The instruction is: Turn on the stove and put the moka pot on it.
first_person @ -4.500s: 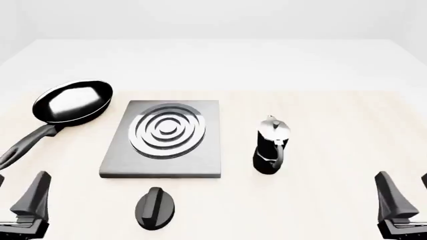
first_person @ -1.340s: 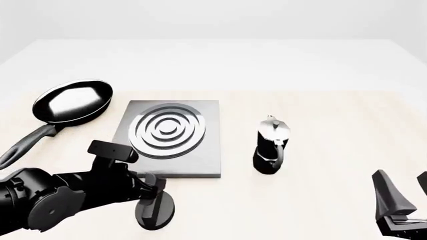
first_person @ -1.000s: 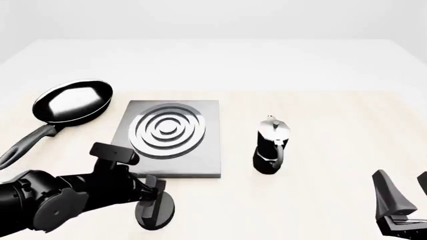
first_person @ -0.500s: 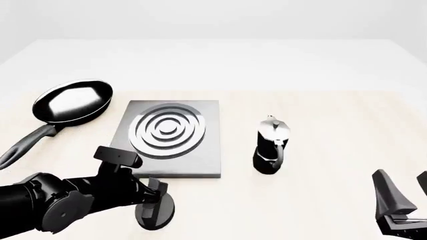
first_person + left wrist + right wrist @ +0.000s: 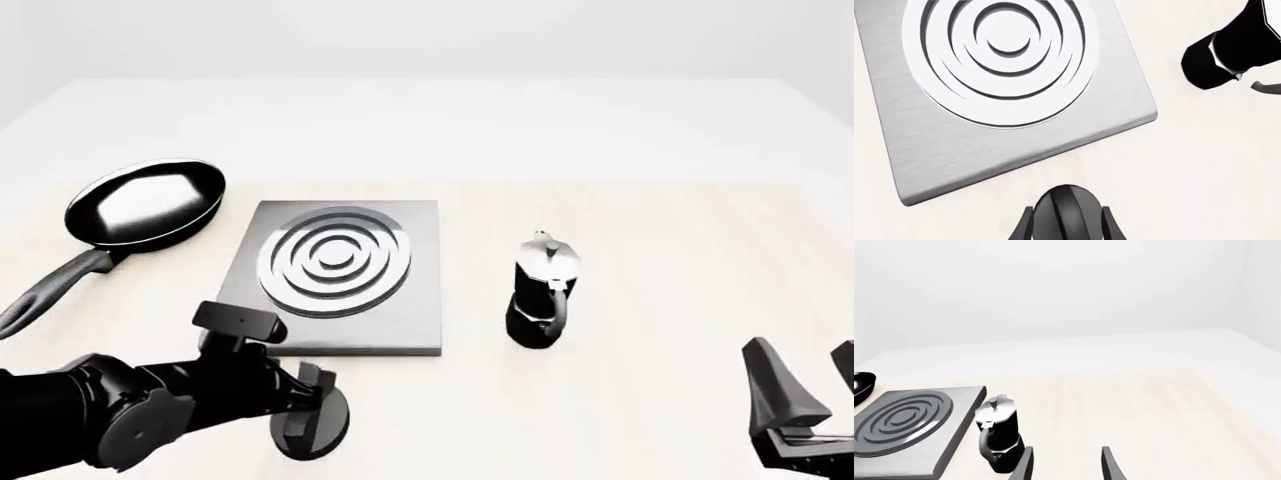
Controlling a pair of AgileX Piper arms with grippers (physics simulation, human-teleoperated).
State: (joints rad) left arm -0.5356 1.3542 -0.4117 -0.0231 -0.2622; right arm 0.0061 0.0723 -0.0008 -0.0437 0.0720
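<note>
The knob [image 5: 311,425] sits between the fingers of our left hand [image 5: 310,398], which stands narrowly apart around it, its ridge pointing toward the stove [image 5: 330,284].

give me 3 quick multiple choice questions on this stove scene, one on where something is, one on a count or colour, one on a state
1. Where does the moka pot stand?
A. on the burner
B. on the table, right of the stove
C. inside the frying pan

2. How many frying pans are there?
A. one
B. two
C. none

3. What is the left gripper doing?
A. holding the moka pot
B. hanging idle, far from everything
C. straddling the knob with a finger on each side

Answers:
1 B: the moka pot stands on the table, right of the stove.
2 A: one frying pan lies left of the stove.
3 C: the left gripper has a finger on either side of the knob; contact can't be judged.
</note>
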